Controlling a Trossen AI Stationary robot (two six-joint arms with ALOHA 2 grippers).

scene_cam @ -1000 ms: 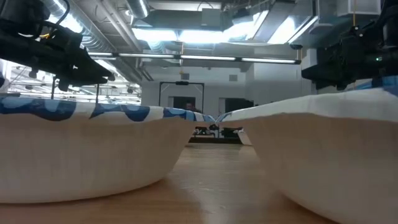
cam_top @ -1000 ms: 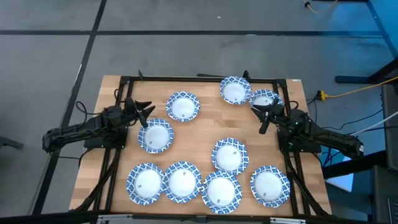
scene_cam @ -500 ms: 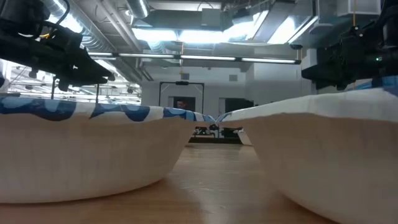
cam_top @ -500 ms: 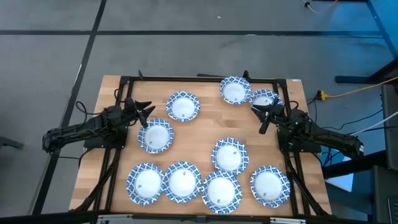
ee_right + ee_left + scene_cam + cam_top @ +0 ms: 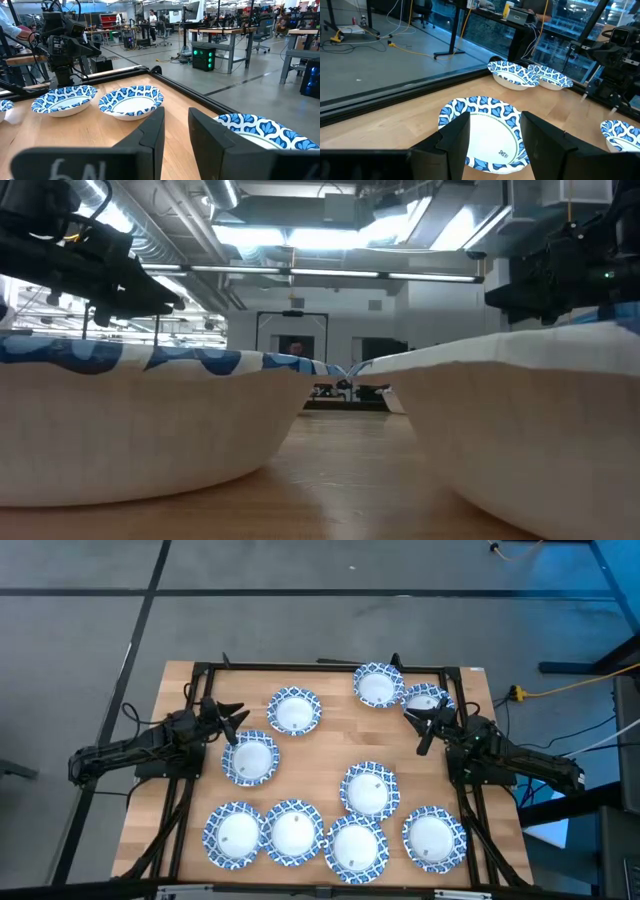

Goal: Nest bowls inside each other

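Nine bowls (image 5: 369, 789) are spread singly over the wooden table (image 5: 322, 752), beyond which grey floor is seen, the left gripper (image 5: 229, 721) being held part open, the right gripper (image 5: 421, 725) narrower, both empty.

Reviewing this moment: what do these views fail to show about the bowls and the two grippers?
- Low view: two blue-and-white patterned bowls fill the foreground and hide the bowls and wooden table behind them.
- Low view: both arms are cut off by the top edge, their fingers in view.
- High view: the bowl at the right gripper is partly covered by it; contact cannot be told.
- Left wrist view: the left gripper hides part of the bowl behind it.
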